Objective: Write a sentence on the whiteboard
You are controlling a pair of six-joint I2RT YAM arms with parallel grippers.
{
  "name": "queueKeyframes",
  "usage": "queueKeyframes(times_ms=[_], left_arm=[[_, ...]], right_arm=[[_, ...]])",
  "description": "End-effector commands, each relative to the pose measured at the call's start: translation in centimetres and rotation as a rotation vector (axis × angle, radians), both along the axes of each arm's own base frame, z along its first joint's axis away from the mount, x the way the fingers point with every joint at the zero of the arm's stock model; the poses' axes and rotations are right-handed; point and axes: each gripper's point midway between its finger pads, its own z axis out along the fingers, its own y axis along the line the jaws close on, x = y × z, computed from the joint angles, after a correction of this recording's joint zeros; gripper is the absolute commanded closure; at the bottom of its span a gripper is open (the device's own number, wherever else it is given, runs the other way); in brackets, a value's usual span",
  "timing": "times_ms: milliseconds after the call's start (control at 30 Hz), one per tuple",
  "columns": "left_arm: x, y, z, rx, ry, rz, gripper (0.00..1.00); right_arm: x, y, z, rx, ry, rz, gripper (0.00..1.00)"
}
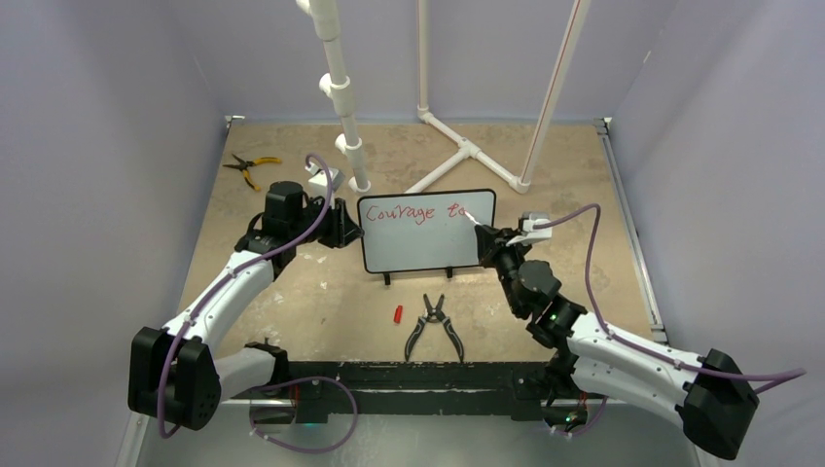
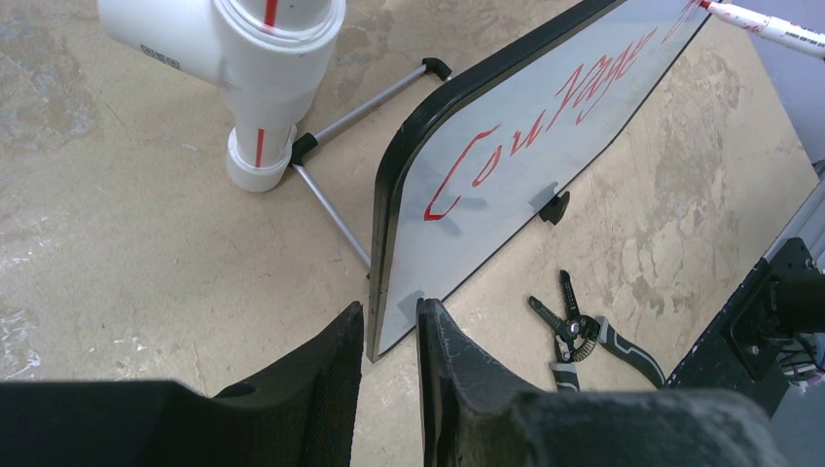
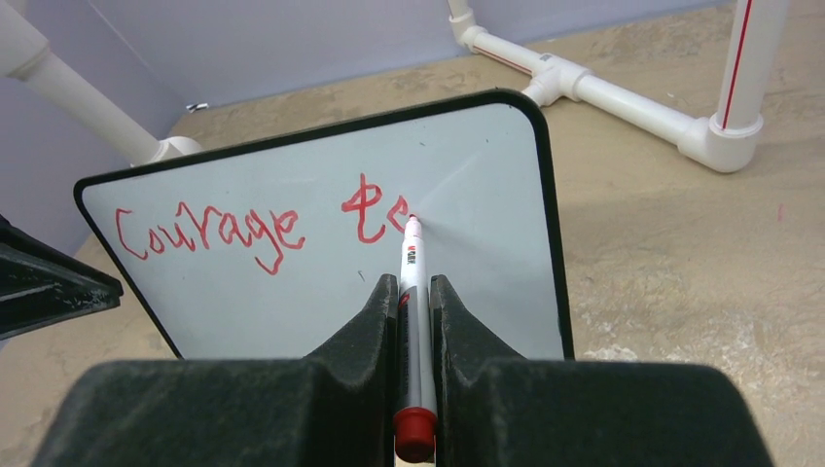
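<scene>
The whiteboard (image 1: 428,243) stands upright mid-table on its black feet. Red handwriting (image 1: 413,214) on its top line reads "Courage" and then "to", and nothing is written below. It also shows in the right wrist view (image 3: 204,233) and the left wrist view (image 2: 545,126). My left gripper (image 1: 348,226) straddles the board's lower left edge (image 2: 384,243), its fingers part open. My right gripper (image 3: 413,287) is shut on a white red-capped marker (image 3: 413,331). The marker's tip touches the board just right of the "o".
A red marker cap (image 1: 397,313) and black-handled pliers (image 1: 434,326) lie in front of the board. Yellow-handled pliers (image 1: 248,167) lie at the back left. White PVC pipes (image 1: 345,107) and a floor tee (image 1: 467,151) stand behind the board, with walls all round.
</scene>
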Motion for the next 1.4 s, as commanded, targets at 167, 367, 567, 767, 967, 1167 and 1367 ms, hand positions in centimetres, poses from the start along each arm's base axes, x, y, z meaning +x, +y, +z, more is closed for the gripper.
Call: queueKeyframes(times_ms=[167,367,567,767,967,1167,1367], left_arm=[[0.4,0.2,0.6,0.005,-0.039,-0.005,0.74],[0.4,0.1,0.6,-0.002,-0.035,-0.007,0.73],[0.4,-0.4,0.7,-0.026,-0.028,-0.022,0.70],[0.2,-0.9,0.5,-0.049,-0.009,-0.044,0.67],[0.4,-0.9,0.2,-0.049,0.000,-0.044,0.66],[0.4,-0.9,0.0,-0.046,0.007,-0.045,0.68],[0.4,-0.8,-0.4,-0.038,0.019,-0.038,0.72]], right_arm=[[1.0,0.2,3.9,0.036,-0.086,-0.027,1.00],[0.1,0.7,4.7,0.053,-0.098,0.037,1.00],[-2.6,2.5,6.7,0.086,-0.155,0.233,1.00],[-3.8,7.3,5.4,0.085,-0.148,0.414,1.00],[-4.2,11.7,4.7,0.119,-0.148,0.490,1.00],[-3.6,15.6,3.9,0.113,-0.138,0.504,1.00],[-2.8,18.1,2.9,0.081,-0.128,0.501,1.00]])
